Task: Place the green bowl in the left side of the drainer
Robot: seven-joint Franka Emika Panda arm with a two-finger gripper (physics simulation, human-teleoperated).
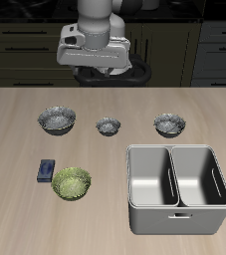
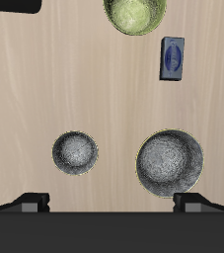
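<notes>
While our gripper (image 1: 97,68) hangs high over the table's back with fingers (image 2: 33,205) spread apart and empty, we see the green bowl (image 1: 72,183) — round, no long axis, mouth up — near the front edge beside a small blue block (image 1: 47,170), well apart from the drainer (image 1: 177,217).

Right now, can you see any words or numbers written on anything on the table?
None can be read.
The small blue box beside the green bowl has a blue oval on its face that may be a label, but it is too small and blurred to read.
The grey bowls and the drainer show no writing.
</notes>
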